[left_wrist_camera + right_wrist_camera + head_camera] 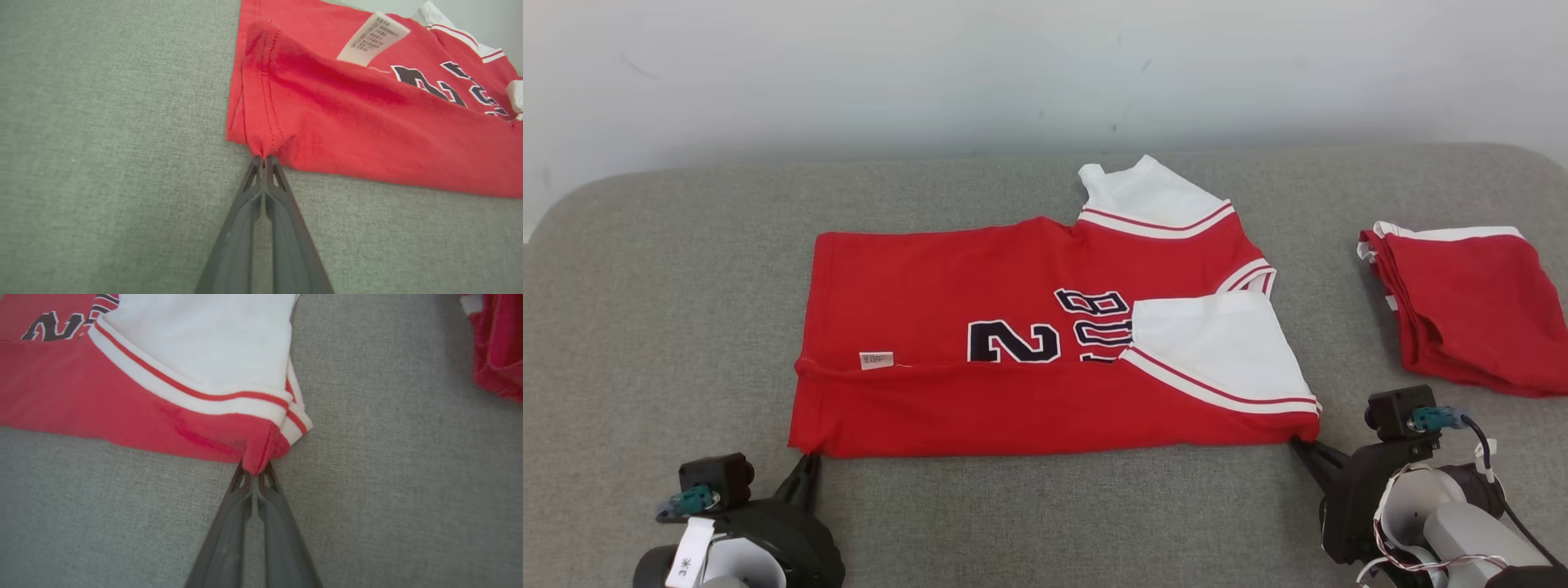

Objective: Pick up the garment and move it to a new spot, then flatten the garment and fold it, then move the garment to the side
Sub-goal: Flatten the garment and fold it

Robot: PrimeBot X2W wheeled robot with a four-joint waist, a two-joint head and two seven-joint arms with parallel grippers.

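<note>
L gripper (264, 160) & R gripper (254, 470) each clamp a corner of red-and-white fabric jersey (1013, 318) just ahead; folded red cloth (1470, 310) right of R gripper.

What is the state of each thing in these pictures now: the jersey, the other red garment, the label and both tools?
jersey: flat on the grey surface, near edge folded over, both near corners pinched.
left tool: shut on the jersey's hem corner.
right tool: shut on the jersey's sleeve-side corner.
second red garment: folded, lying apart, untouched.
care label: exposed, lying flat.
</note>
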